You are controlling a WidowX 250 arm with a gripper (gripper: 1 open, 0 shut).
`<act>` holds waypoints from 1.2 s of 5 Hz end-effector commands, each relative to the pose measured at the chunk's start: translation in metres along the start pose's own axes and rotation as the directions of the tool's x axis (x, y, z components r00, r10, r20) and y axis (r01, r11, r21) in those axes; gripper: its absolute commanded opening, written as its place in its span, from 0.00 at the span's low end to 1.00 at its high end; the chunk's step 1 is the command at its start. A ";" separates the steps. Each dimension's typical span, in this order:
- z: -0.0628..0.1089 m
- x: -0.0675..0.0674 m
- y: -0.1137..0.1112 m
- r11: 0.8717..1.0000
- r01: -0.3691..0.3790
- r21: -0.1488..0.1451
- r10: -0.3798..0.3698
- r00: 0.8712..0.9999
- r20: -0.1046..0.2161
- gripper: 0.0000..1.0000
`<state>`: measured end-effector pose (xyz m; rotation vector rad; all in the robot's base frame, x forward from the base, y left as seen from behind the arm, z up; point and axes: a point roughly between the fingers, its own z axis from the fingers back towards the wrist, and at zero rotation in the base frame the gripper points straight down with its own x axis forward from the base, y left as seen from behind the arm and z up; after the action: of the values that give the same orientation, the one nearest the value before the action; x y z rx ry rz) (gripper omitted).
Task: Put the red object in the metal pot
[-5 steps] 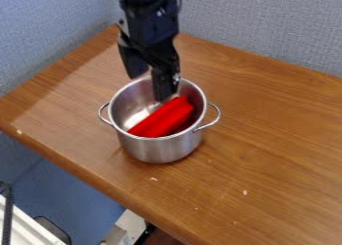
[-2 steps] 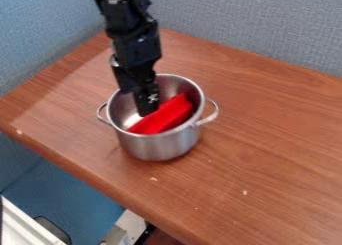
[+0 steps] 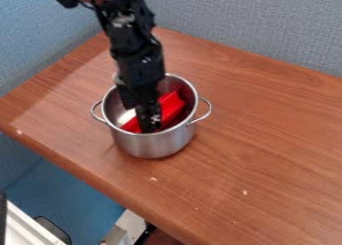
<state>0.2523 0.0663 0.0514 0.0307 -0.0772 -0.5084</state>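
The metal pot point(image 3: 163, 142) is a small shiny steel pot with two loop handles, standing near the middle of the wooden table. The red object point(image 3: 173, 101) lies inside it, leaning toward the right side, partly hidden by the arm. My gripper point(image 3: 147, 112) hangs over the pot's mouth with its black fingers reaching down into the pot, over the middle of the red object. The jaws stand open and hold nothing.
The wooden table point(image 3: 267, 159) ends in a front edge that runs diagonally from left to lower right. A blue-grey wall point(image 3: 254, 24) stands behind it. A drop to the floor lies beyond the front edge.
The arm has swung to the left and now leans in from the upper left. The pot has shifted slightly left. The red object stays in the pot.
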 end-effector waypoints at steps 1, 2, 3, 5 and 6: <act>-0.008 0.014 -0.010 1.000 0.008 0.026 -0.008 1.000 0.006 0.00; 0.002 0.023 -0.020 0.999 -0.006 0.038 0.004 0.999 0.048 0.00; 0.015 0.025 -0.023 0.999 0.001 0.043 -0.004 0.997 0.073 0.00; 0.066 0.025 -0.019 0.995 -0.012 0.101 -0.003 0.988 0.152 0.00; 0.095 0.035 -0.006 0.989 -0.026 0.144 -0.001 0.983 0.185 0.00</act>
<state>0.2669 0.0398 0.1316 0.0988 -0.2427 -0.4998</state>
